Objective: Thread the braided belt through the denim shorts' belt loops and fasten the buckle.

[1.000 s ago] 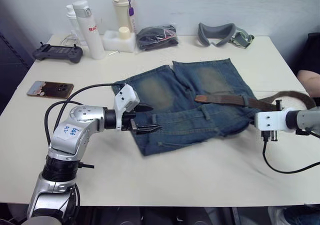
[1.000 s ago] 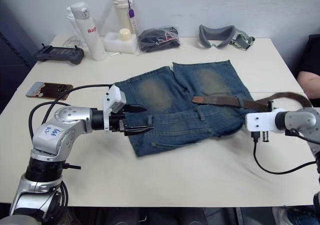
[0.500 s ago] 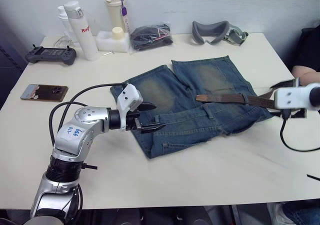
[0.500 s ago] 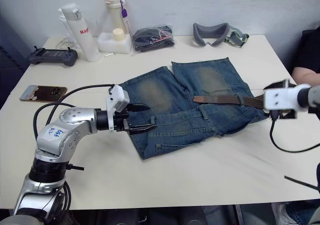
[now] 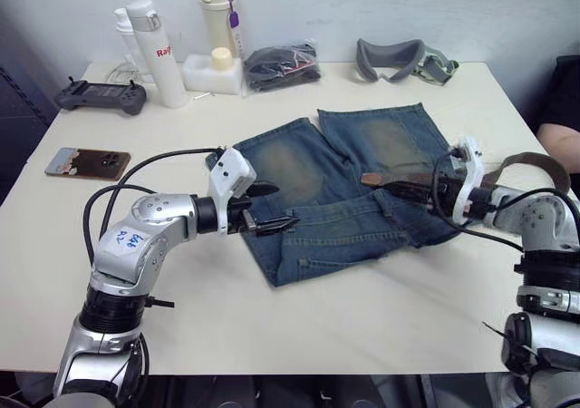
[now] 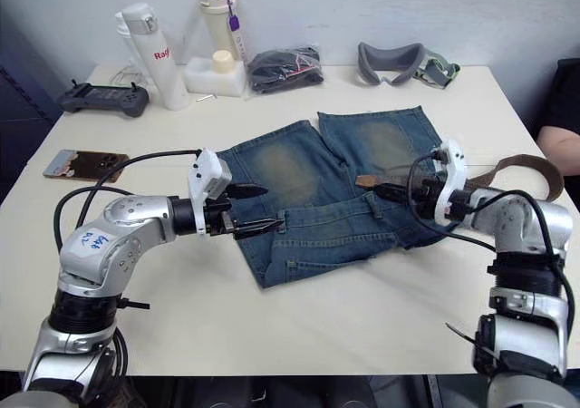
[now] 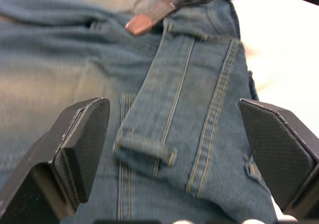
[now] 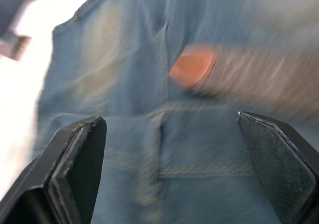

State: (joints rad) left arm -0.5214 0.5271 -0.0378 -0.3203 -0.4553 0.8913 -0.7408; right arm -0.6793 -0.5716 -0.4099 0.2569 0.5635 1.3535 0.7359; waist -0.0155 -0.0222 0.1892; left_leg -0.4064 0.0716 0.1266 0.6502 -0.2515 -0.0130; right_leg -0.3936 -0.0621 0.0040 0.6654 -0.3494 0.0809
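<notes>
Left gripper (image 5: pixel 272 223): black fingers spread, empty, frame centre.
Right gripper (image 6: pixel 391 190): spread, empty.
Shorts (image 5: pixel 344 199): faded stitched denim.
Belt (image 6: pixel 521 165): brown woven strap.

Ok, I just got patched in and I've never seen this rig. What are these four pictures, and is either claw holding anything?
The two wide pictures come from the robot's head, looking down at a white table. The close-ups come from cameras on each wrist, looking between that arm's black fingers. Denim shorts lie flat, and a braided belt runs in from the right, its tip resting on them. The left gripper and right gripper are both open over the waistband, holding nothing. Bottles, a phone and goggles lie behind.
</notes>
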